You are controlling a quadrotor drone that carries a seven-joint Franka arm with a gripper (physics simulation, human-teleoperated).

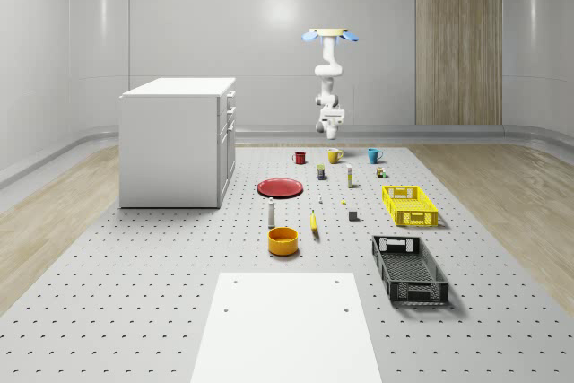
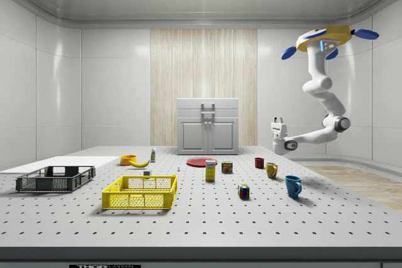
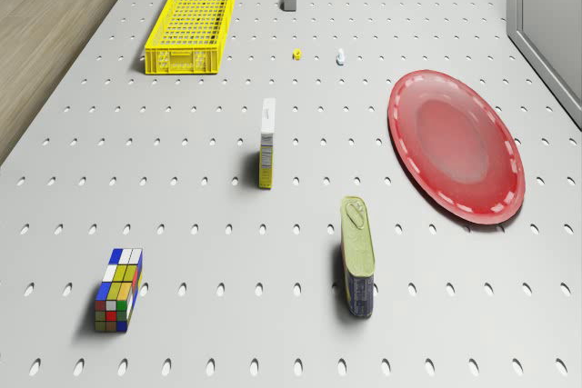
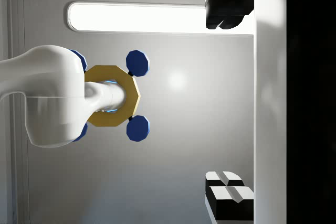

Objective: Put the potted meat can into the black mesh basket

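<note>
**A:** What's the room like?

**B:** Pale grey walls, one wood-panelled strip, and a wide perforated bench (image 1: 134,293) with a white cabinet (image 1: 175,141) at the whole-scene view's left. The drone (image 2: 330,39) hovers high above the bench's far end. Its arm is folded so the gripper (image 2: 277,125) hangs well above everything and, in the side view, points up.

**A:** And the fingers?

**B:** In the wrist view they are spread wide apart, with nothing between them.

**A:** Where's the potted meat can?

**B:** The potted meat can (image 3: 357,256) rests on the bench just beside the red plate (image 3: 455,144), not touching it. The black mesh basket (image 1: 409,269) sits well apart from it, near the front of the bench, and looks empty.

**A:** So how far along?

**B:** I'd judge nothing is done yet. The approach, the grasp, the carry and the drop are all left.

**A:** Count what's out.

**B:** Two baskets: the black one and one yellow basket (image 1: 409,204). Three mugs: red mug (image 1: 300,157), yellow mug (image 1: 334,155), blue mug (image 1: 374,155). One plate, one can, one colour cube (image 3: 119,289), one upright yellow-and-white box (image 3: 267,143), one banana (image 1: 314,221), one orange bowl (image 1: 282,239) and one small white bottle (image 1: 271,213). There are also a few tiny bits I can't identify.
</note>
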